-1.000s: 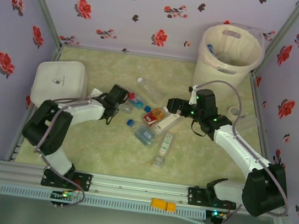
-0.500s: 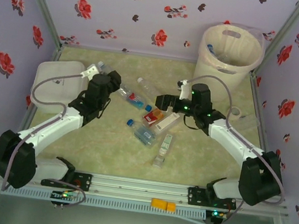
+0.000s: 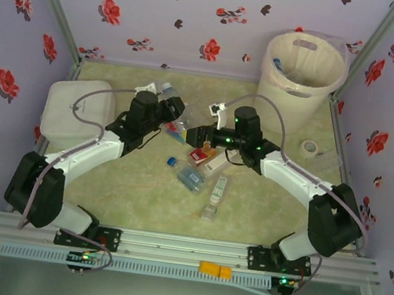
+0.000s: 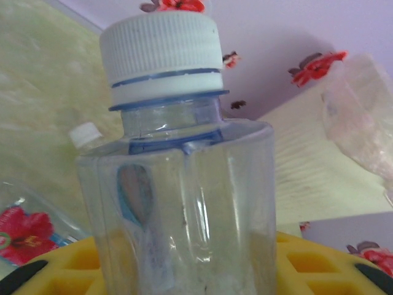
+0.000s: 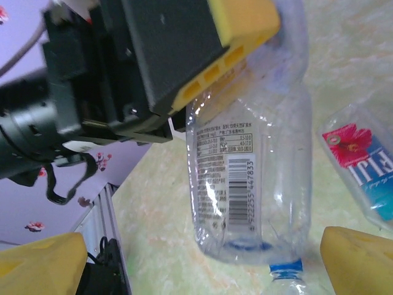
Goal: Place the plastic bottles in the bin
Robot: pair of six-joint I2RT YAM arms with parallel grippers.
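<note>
1. One clear bottle (image 3: 165, 89) with a ribbed white cap (image 4: 161, 52) above a blue ring. It is held off the table at the middle back, cap end tilted toward the rear wall.
2. Left gripper (image 3: 172, 103): fingers closed on that bottle. In the left wrist view the yellow pads (image 4: 55, 273) sit at either side of its lower body.
3. Right gripper (image 3: 200, 135): fingers spread wide and holding nothing. It hangs just right of the held bottle, above the loose bottles. In the right wrist view its yellow fingertips (image 5: 40, 264) stand at either side of the held bottle's barcode end, and no contact can be seen.
4. Six loose bottles lie at the centre of the table (image 3: 125, 189):
   - blue-labelled one (image 3: 177, 129), below the two grippers
   - orange-red one (image 3: 202, 153)
   - white-labelled one (image 3: 217, 163), right beside the orange-red one
   - blue-capped clear one (image 3: 188, 178)
   - clear one (image 3: 218, 189)
   - small one (image 3: 208, 211), nearest the arm bases
5. Bin (image 3: 277, 100): cream and round, with handle slots at the rim and a clear liner. It stands in the back right corner, well apart from the held bottle. At least one bottle in the bin (image 3: 280, 65) can be seen.
6. White box (image 3: 77, 109): a rounded square at the left side of the table, beside the left arm.
7. Tape roll (image 3: 310, 146): lies flat on the right side, near the foot of the bin.
</note>
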